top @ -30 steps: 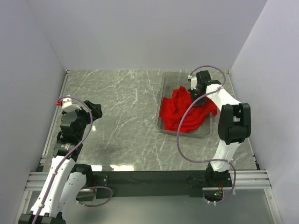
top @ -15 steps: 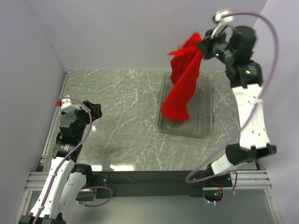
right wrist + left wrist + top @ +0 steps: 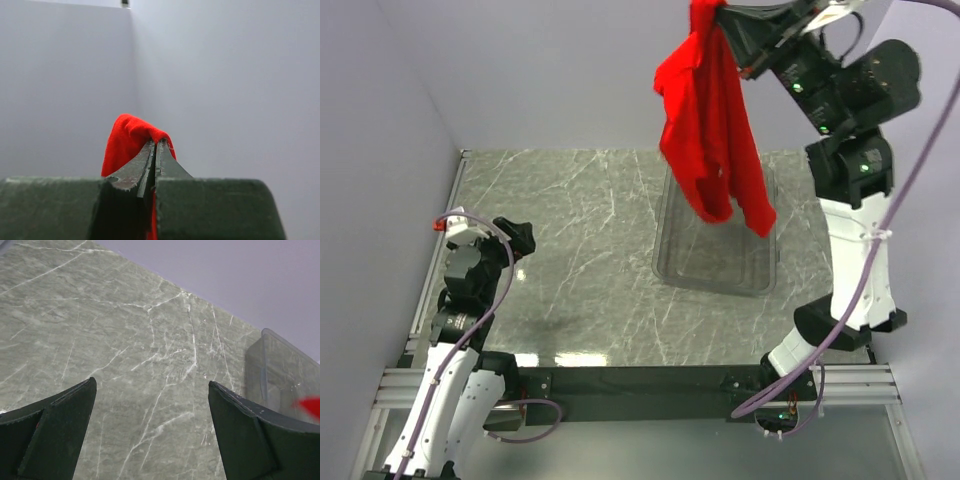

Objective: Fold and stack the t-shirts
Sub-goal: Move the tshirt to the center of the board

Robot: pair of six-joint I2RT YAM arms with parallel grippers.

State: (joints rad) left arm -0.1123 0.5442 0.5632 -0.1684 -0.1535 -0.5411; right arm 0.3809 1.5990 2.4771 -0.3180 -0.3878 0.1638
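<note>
1. The left arm (image 3: pixel 432 385) has white shell links joined by black joint housings, with a small red tag (image 3: pixel 446 221) near the wrist.
2. The right arm (image 3: pixel 855 250) is the same white-and-black build. Its upper black housings carry small green lights (image 3: pixel 863 167).
3. A thin lilac cable (image 3: pixel 507 265) loops along the left arm. A matching lilac lead (image 3: pixel 873 255) runs along the right arm, tied to it at one spot.
4. The left gripper (image 3: pixel 151 384) has dark, matte, wedge-shaped fingers (image 3: pixel 55 430).
5. The right gripper (image 3: pixel 155 145) has dark blades (image 3: pixel 132 175) that taper to thin tips, with pale scuffing along the edges.
</note>
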